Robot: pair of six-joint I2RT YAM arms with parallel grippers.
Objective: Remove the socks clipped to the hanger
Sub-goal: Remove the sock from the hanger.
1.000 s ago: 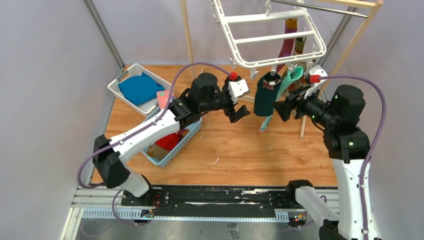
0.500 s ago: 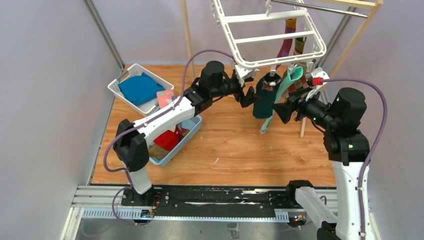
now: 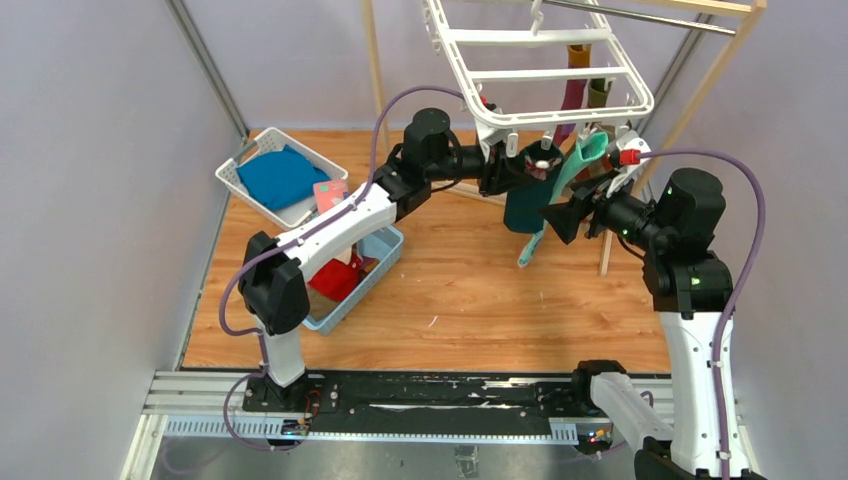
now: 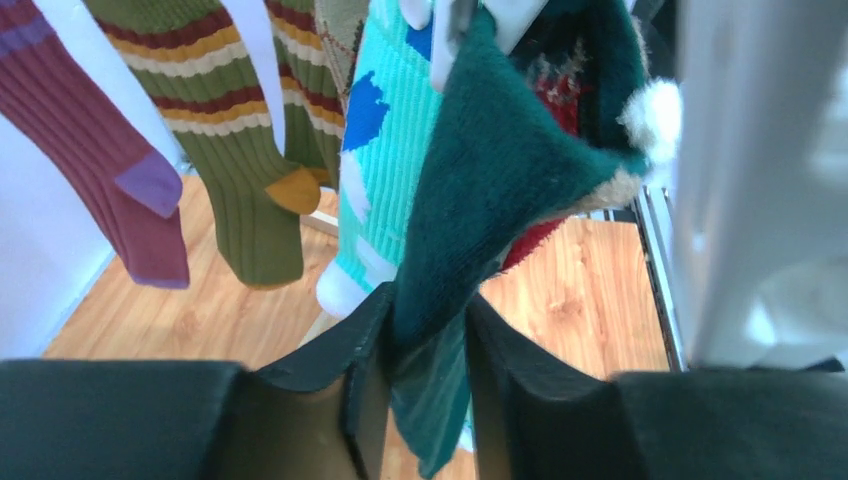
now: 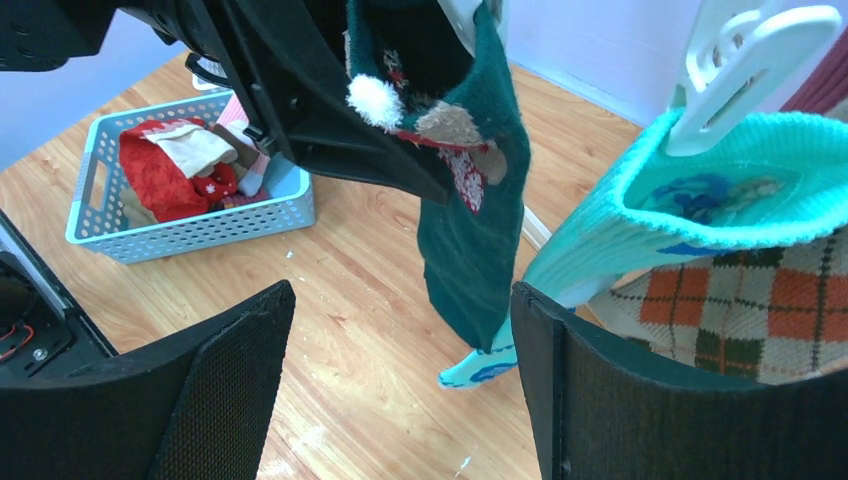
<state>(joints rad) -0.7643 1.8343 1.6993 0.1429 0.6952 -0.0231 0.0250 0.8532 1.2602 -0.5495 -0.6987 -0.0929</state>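
Under the hanger [image 3: 550, 74], upper centre of the overhead view: dark green sock [image 3: 522, 205] hangs from a white clip [image 4: 450, 30], with a turquoise sock [image 5: 700, 200] and striped ones clipped beside it
Left gripper [image 4: 425, 340]: fingers pinched together on the dark green sock's fabric, low in its wrist view
Right gripper [image 5: 400, 370]: fingers wide apart, nothing between them, waiting just right of that sock
Step in hand: gripping this sock to take it off the clip
Next move: probably the right gripper closing at the clip, then the left gripper opening while still at the hanger
Writing: none readable anywhere
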